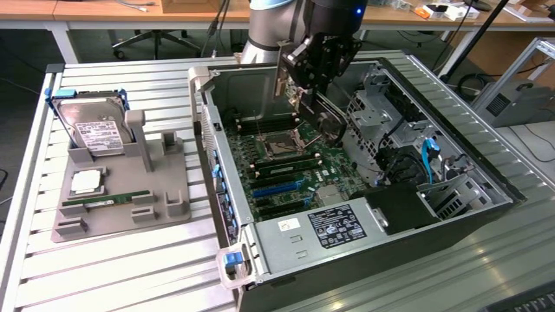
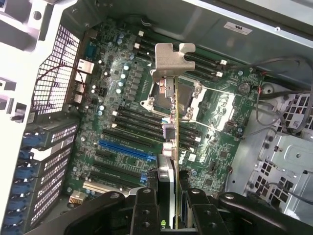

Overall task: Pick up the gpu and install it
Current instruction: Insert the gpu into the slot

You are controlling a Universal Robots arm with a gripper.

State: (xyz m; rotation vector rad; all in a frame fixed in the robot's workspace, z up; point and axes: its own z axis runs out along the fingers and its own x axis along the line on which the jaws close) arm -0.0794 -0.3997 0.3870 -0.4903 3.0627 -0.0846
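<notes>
The pincer (image 2: 168, 198) pinches the gpu (image 2: 172, 134) by its flat faces, above the motherboard (image 2: 122, 98) in the open case (image 1: 234, 84). The gpu looks stiff, fairly light and fragile. It is best gripped on the faces, clear of the connector edge.

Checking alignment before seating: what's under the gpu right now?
The gpu, held by the gripper, hangs over the motherboard: the CPU socket and black slots lie below. The strip of board directly beneath its edge is covered.
</notes>
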